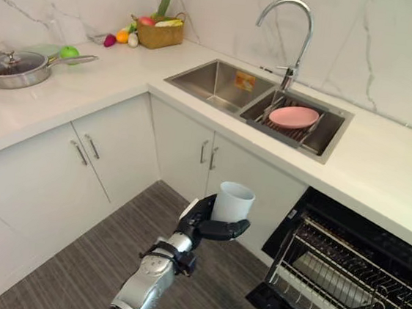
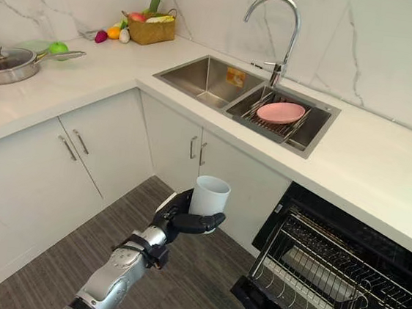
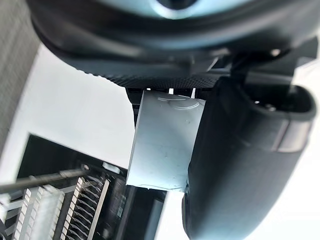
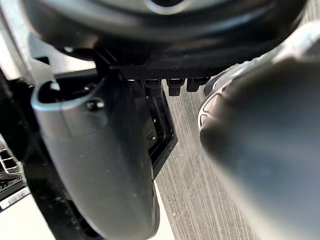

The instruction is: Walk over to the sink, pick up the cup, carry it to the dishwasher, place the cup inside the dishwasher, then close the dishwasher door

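Observation:
A white cup (image 1: pixel 233 201) stands upright in my left hand (image 1: pixel 202 224), whose dark fingers and thumb are curled round its lower half. I hold it over the wooden floor in front of the sink cabinet, left of the open dishwasher (image 1: pixel 355 281). The left wrist view shows the cup (image 3: pixel 165 145) clamped beside the thumb (image 3: pixel 240 165), with the dishwasher's wire rack (image 3: pixel 60 210) beyond it. The rack (image 2: pixel 340 279) is pulled out over the lowered door (image 2: pixel 250 299). My right hand (image 4: pixel 100 160) hangs low by the dishwasher's dark edge, above the floor.
The double sink (image 1: pixel 213 81) holds a pink plate (image 1: pixel 293 116) on a drying rack under the faucet (image 1: pixel 296 31). A lidded pan (image 1: pixel 16 68) and a fruit basket (image 1: pixel 160 31) sit on the white counter. White cabinets (image 1: pixel 110 152) line the corner.

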